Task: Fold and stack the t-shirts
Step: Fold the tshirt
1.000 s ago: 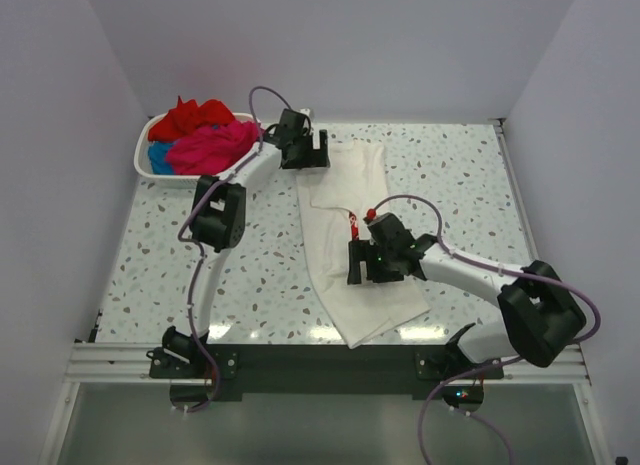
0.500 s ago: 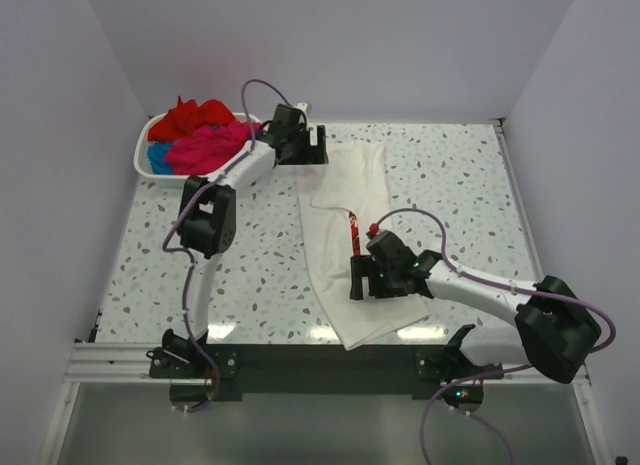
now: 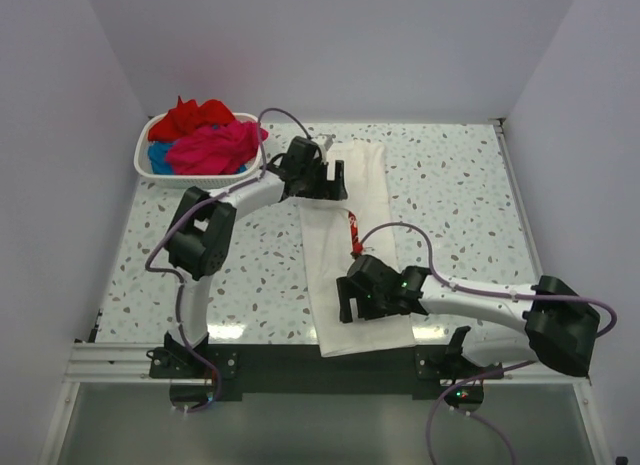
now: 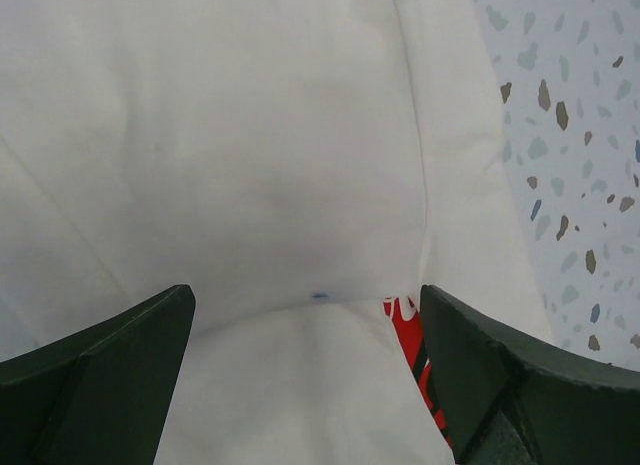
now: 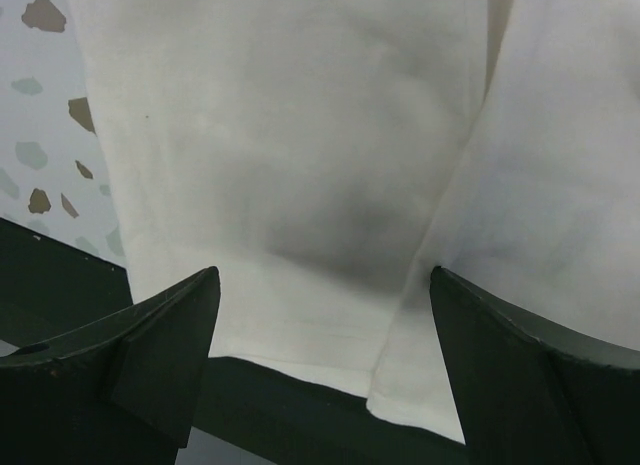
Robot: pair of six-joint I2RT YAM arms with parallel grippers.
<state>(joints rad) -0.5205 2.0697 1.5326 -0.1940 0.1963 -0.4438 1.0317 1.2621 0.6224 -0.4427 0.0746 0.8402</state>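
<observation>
With both jaws wide and empty, lower straight onto the white t-shirt (image 3: 328, 270) spread between them and pinch every layer evenly.

Lab test booth: plain walls (image 3: 330, 45), speckled table (image 3: 455, 175).

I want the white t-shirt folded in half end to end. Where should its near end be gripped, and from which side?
Grip the near hem of the white t-shirt, coming low from the near side. It lies flat as a narrow strip, but this hem overhangs the dark front rail, so a finger can likely slip under. The right gripper hovers open there.
</observation>
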